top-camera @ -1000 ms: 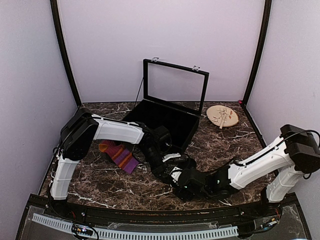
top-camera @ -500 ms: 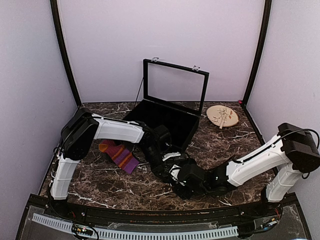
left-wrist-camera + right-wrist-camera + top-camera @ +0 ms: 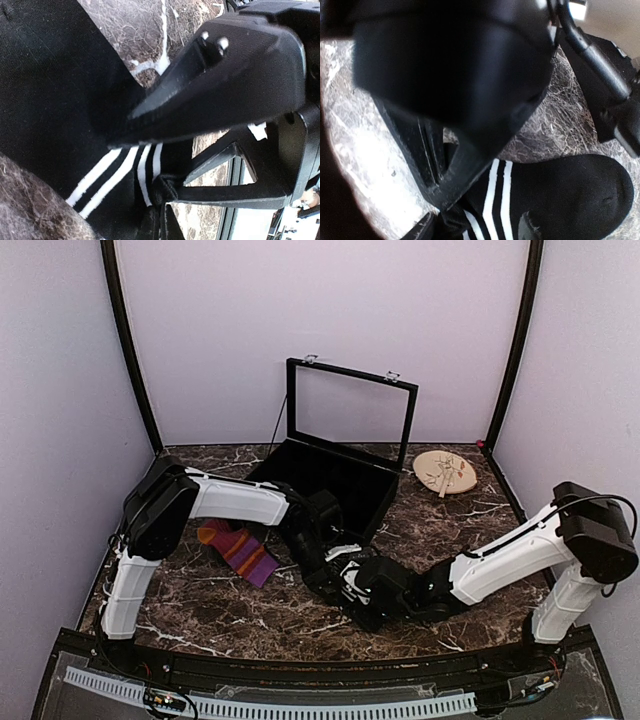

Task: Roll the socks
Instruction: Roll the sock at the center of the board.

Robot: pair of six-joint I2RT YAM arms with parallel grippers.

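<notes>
Early in the job, by the look of it.

Found the black sock (image 3: 560,195) lying flat and unrolled on the marble tabletop (image 3: 220,610), centre-front, with a rounded toe at one end and thin white stripes at the cuff. Cannot make it out from overhead: hidden under the two wrists.

Noted left claw (image 3: 161,200) together, clamped on the bunched cuff edge just past the stripes. Noted right claw (image 3: 479,226) apart, one finger either side of the striped cuff, close in by the left claw. Cannot tell whether it touches the fabric.

Spotted the striped sock (image 3: 238,551) off to the left: purple, orange and red, flat beside the left arm, well apart from both claws. Not paired or stacked with the black one.

Also logged an open black case (image 3: 335,480) behind and a round wooden disc (image 3: 445,472) at back right.

Judged done: cuff of one sock gripped, nothing more. No turn of a roll visible anywhere.

Judged left: bring the two socks together, roll from one end, finish the bundle. Nearly all of it ahead.
</notes>
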